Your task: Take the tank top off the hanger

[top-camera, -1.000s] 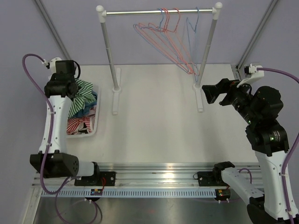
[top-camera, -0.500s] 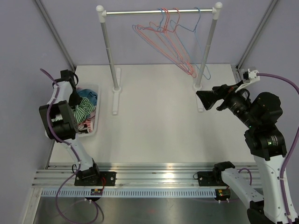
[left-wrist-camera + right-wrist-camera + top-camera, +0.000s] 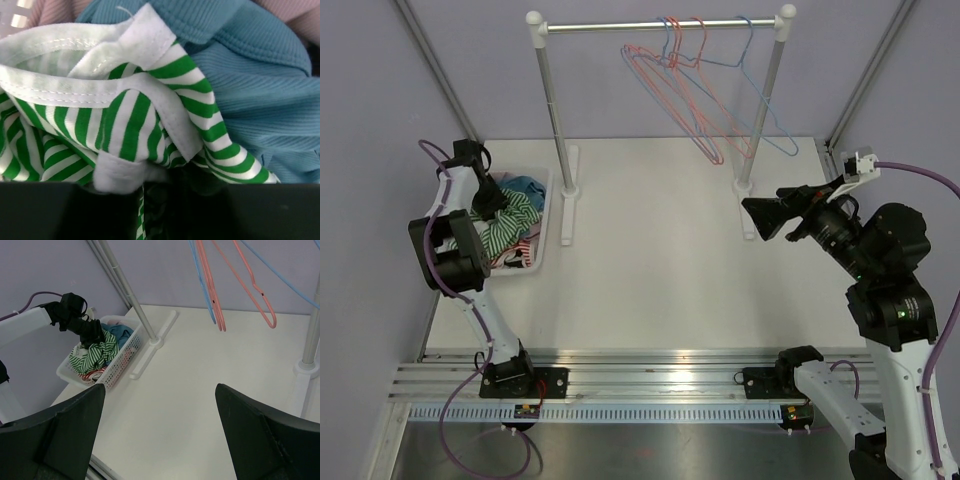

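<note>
Judging the tank top (image 3: 131, 131) limp and light, I'd pinch its white hem (image 3: 172, 127); whether the left end effector (image 3: 490, 198) grips, I cannot tell.

A white basket (image 3: 549, 212) stands at the left edge of the white desk (image 3: 660, 270). In it lies a blue ribbed cloth (image 3: 260, 100), and some pink cloth (image 3: 50, 10) behind that. At the back of the desk stands a rack (image 3: 620, 26), a metal rail on two posts.
</note>
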Available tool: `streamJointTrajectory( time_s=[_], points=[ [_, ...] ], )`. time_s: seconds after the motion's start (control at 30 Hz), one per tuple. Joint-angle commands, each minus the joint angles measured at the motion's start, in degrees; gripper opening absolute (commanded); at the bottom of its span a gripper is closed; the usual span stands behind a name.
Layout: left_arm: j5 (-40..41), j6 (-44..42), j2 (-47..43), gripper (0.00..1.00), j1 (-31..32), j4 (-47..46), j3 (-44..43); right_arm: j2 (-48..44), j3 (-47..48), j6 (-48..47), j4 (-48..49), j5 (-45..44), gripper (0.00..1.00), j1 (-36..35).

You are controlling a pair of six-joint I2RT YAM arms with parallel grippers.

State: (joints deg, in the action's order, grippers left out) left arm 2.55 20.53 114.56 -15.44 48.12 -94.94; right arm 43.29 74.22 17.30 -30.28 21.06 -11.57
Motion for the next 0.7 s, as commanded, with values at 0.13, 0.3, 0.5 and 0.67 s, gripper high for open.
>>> streamJointTrajectory(
  time_s=[0.13, 0.3, 0.5, 0.67],
  points=[
    [-0.98, 0.29, -6.44, 0.75, 1.82, 2.51, 1.16, 1.53, 3.92, -2.97, -4.25, -3.91, 1.0, -0.12],
    [2.55, 0.3, -17.07, 0.99, 1.82, 2.95, 1.68, 2.5, 4.8, -4.55, -7.59, -8.13, 1.0, -0.2],
    [0.28, -0.4, -28.06, 0.99, 2.17, 2.07, 3.44, 3.91, 3.75, -6.22, -9.97, -16.48, 1.0, -0.99],
    [9.53, -4.62, -44.84, 0.99, 9.97, -0.74, 8.97, 2.68, 1.73, -6.05, -10.94, -20.45, 0.99, -1.0]
  ],
)
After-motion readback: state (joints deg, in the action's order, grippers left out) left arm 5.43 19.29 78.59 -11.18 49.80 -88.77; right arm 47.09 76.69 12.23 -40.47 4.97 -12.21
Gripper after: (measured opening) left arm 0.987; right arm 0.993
